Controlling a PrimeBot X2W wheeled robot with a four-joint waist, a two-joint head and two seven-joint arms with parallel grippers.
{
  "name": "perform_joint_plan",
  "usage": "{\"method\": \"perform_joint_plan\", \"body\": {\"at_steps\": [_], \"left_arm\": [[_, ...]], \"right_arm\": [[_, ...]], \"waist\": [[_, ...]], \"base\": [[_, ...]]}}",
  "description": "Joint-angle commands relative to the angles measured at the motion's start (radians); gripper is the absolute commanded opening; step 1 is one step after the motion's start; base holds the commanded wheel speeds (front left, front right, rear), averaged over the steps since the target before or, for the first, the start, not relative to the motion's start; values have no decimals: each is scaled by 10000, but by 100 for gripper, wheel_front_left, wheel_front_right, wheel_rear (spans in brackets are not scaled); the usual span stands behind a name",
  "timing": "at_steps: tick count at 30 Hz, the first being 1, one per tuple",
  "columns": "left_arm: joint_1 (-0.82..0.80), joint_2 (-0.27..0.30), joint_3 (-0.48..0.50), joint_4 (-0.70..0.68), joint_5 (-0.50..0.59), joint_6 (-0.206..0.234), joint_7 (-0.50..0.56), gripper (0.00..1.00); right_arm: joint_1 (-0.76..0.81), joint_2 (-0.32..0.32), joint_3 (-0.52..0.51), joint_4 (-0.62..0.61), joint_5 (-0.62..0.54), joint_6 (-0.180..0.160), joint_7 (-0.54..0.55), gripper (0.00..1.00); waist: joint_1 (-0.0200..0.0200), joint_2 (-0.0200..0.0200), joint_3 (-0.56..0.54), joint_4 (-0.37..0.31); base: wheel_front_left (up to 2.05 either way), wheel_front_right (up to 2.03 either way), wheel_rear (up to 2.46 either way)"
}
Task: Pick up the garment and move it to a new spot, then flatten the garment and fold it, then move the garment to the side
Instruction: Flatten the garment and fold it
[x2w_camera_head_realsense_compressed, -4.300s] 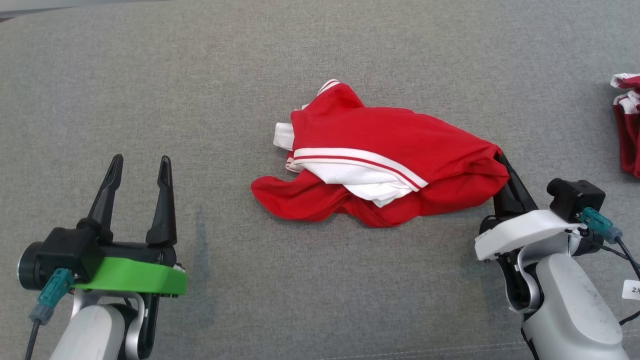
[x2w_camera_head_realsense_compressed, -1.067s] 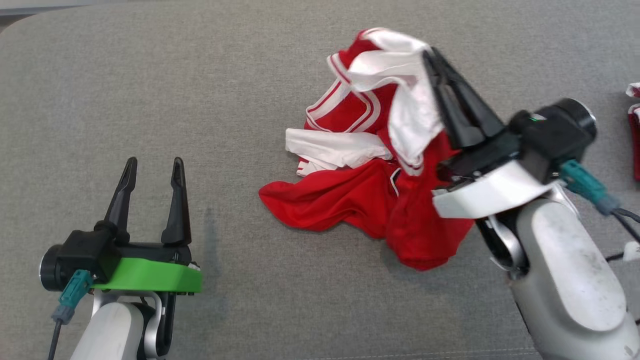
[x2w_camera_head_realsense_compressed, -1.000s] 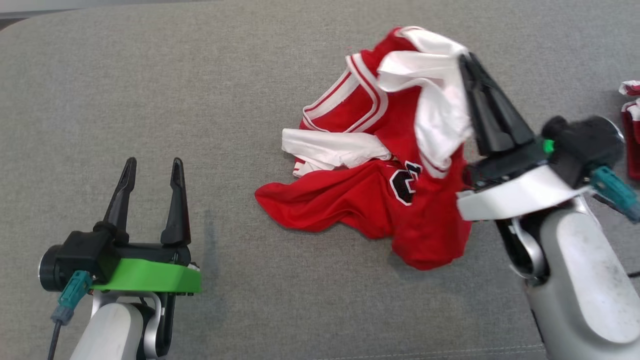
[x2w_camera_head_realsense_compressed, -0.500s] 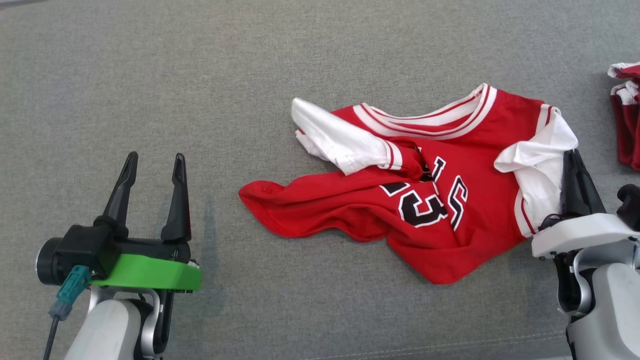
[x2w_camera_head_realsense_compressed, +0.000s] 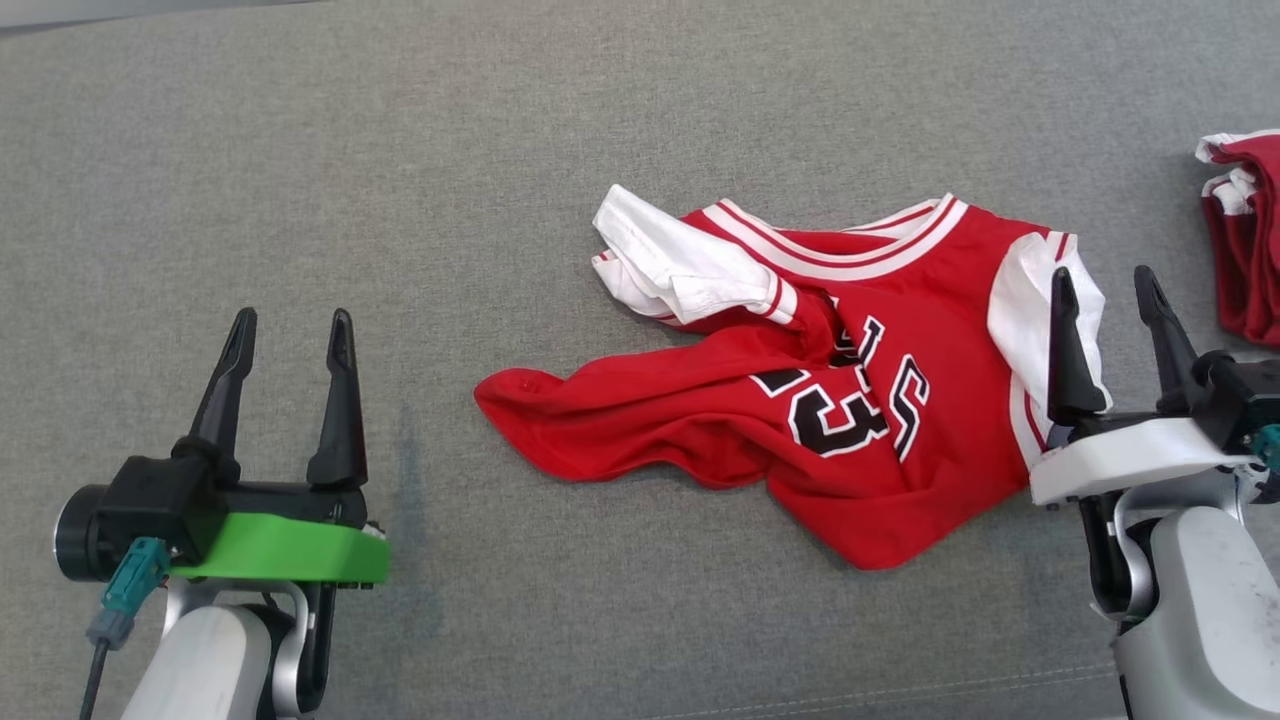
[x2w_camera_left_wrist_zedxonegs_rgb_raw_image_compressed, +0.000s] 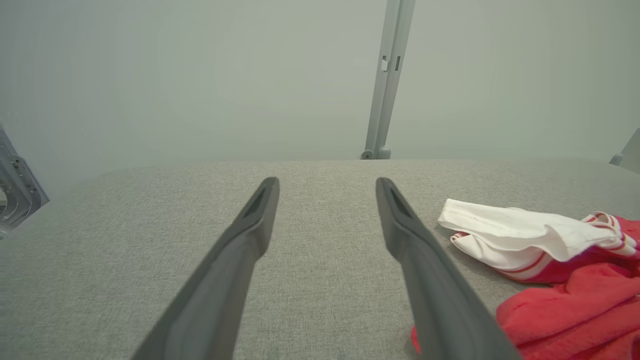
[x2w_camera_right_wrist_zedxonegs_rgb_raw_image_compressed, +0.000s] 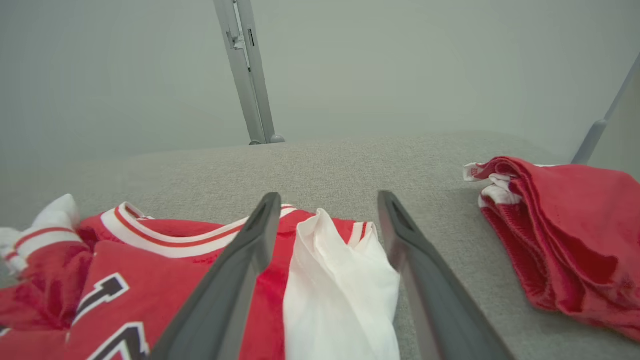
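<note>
The garment (x2w_camera_head_realsense_compressed: 800, 400) is a red jersey with white sleeves and black numerals, lying crumpled but partly spread, front up, on the grey fabric surface (x2w_camera_head_realsense_compressed: 400, 150). Its left sleeve (x2w_camera_head_realsense_compressed: 680, 265) is bunched and its hem trails to the lower left. My right gripper (x2w_camera_head_realsense_compressed: 1105, 285) stands open at the jersey's right edge, with the white right sleeve (x2w_camera_right_wrist_zedxonegs_rgb_raw_image_compressed: 340, 280) lying loose between its fingers, held by nothing. My left gripper (x2w_camera_head_realsense_compressed: 290, 325) is open and empty, well to the left of the garment; its wrist view shows the bunched sleeve (x2w_camera_left_wrist_zedxonegs_rgb_raw_image_compressed: 520, 235) off to the right.
A second red and white cloth pile (x2w_camera_head_realsense_compressed: 1245, 240) lies at the far right, close to my right gripper, and bulks large in the right wrist view (x2w_camera_right_wrist_zedxonegs_rgb_raw_image_compressed: 560, 225). A grey metal post (x2w_camera_left_wrist_zedxonegs_rgb_raw_image_compressed: 387, 80) stands beyond the surface's far edge. A seam (x2w_camera_head_realsense_compressed: 800, 700) runs along the front.
My right gripper came down to the right with the garment, spreading it number-side up, then opened and let go of the white sleeve. The left arm has stayed put.
</note>
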Motion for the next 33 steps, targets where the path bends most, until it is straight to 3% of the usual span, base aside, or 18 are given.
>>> {"method": "perform_joint_plan", "body": {"at_steps": [1,10,21,33], "left_arm": [[152,61,63,-47,8,74,-72,100],[520,-41,-112,-178,21,255,36,100],[646,-169,-516,-127,-41,142,154,100],[417,-904,-2599,362,-445,-994,1949,100]], "right_arm": [[195,28,176,-390,-174,-7,-67,100],[779,207,1298,-2025,-582,-7,102,100],[1241,306,1400,-2803,-516,-7,536,100],[1094,398,1479,-2892,-346,-7,574,100]], "waist": [[0,-1,-132,-80],[0,-1,-670,-223],[0,-1,-793,-197],[0,-1,-402,-493]], "base": [[0,0,0],[0,0,0],[0,0,0],[0,0,0]]}}
